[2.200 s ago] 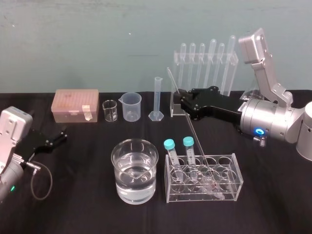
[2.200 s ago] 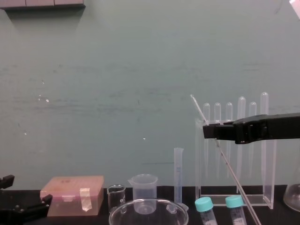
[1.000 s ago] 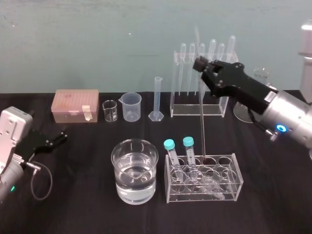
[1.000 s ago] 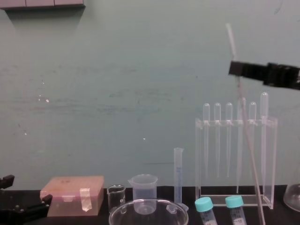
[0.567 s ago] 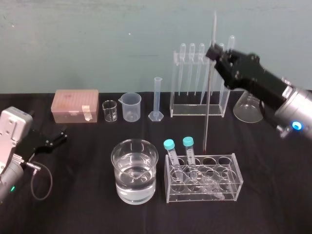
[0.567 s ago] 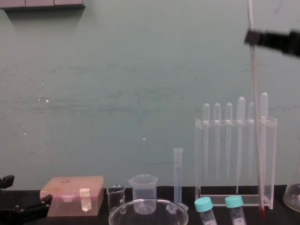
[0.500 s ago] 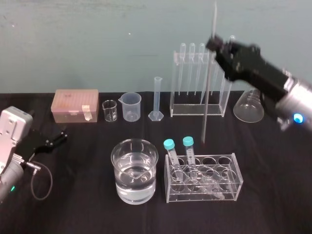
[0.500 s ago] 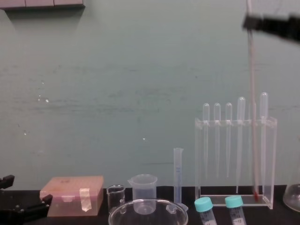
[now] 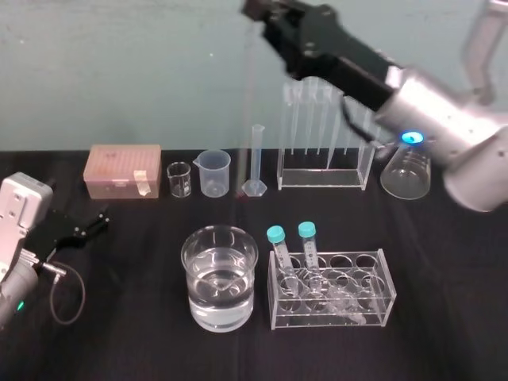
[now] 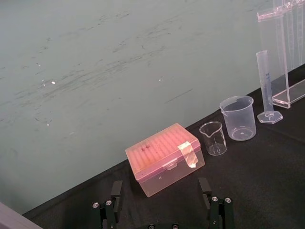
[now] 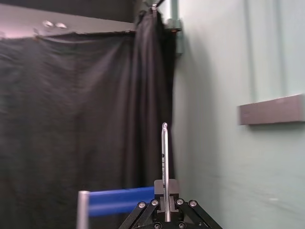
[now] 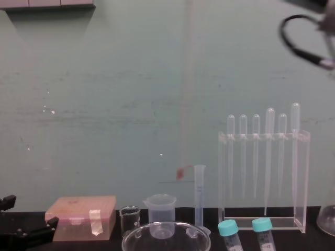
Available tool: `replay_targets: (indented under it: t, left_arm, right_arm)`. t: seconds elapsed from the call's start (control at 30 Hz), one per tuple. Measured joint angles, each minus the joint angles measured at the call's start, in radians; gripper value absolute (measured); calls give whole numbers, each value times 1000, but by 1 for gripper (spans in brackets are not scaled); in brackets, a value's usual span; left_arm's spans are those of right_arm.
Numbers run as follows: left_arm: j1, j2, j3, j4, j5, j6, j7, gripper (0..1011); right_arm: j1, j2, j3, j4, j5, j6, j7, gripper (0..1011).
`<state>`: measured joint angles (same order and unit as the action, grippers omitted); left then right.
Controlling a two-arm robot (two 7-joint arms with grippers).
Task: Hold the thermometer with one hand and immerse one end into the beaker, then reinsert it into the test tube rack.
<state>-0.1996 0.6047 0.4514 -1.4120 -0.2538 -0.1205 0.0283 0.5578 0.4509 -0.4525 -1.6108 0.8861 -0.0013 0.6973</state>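
Note:
High at the back, my right gripper (image 9: 258, 11) is shut on the thermometer (image 9: 248, 103), a long thin glass rod hanging nearly upright and blurred. In the right wrist view its upper end (image 11: 164, 152) sticks out past the shut fingers (image 11: 160, 187). Its red tip (image 12: 181, 171) hangs in the air beside the top of the graduated cylinder (image 12: 199, 193), above and just right of the frosted beaker (image 9: 214, 173) (image 12: 160, 208). The tall clear test tube rack (image 9: 325, 135) (image 12: 264, 172) stands back right with several pipettes in it. My left gripper (image 9: 83, 228) lies parked at the left, open.
A pink box (image 9: 123, 171) and a small glass beaker (image 9: 179, 180) stand left of the frosted beaker. A large glass beaker of water (image 9: 220, 278) and a low rack (image 9: 373, 298) with two blue-capped tubes sit in front. A flask (image 9: 406, 171) stands back right.
My right gripper has swung left and upward with the thermometer, from over the low tube rack to above the cylinder and frosted beaker. The left arm has not moved.

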Motion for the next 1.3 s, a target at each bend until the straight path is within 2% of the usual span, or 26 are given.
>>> replay_targets:
  t: [0.17, 0.33, 0.4, 0.47, 0.73, 1.1, 1.3]
  left_arm:
    - [0, 0, 0, 0, 0, 0, 0, 1008]
    - [0, 0, 0, 0, 0, 0, 0, 1008]
    - [0, 0, 0, 0, 0, 0, 0, 1008]
    - [0, 0, 0, 0, 0, 0, 0, 1008]
    - [0, 0, 0, 0, 0, 0, 0, 1008]
    - [0, 0, 0, 0, 0, 0, 0, 1008]
    - [0, 0, 0, 0, 0, 0, 0, 1008]
  right_arm:
    - [15, -40, -72, 31, 19, 20, 36, 53]
    - [18, -47, -129, 85, -2, 10, 55, 53]
    - [18, -47, -135, 92, -7, 6, 56, 53]
    - [16, -45, -156, 123, -32, -17, 61, 53]
    - [-11, -45, -174, 168, -65, -59, 73, 53]
    - [-36, -57, -174, 206, -114, -126, 95, 53]
    - [-43, -60, -167, 213, -133, -135, 96, 53]
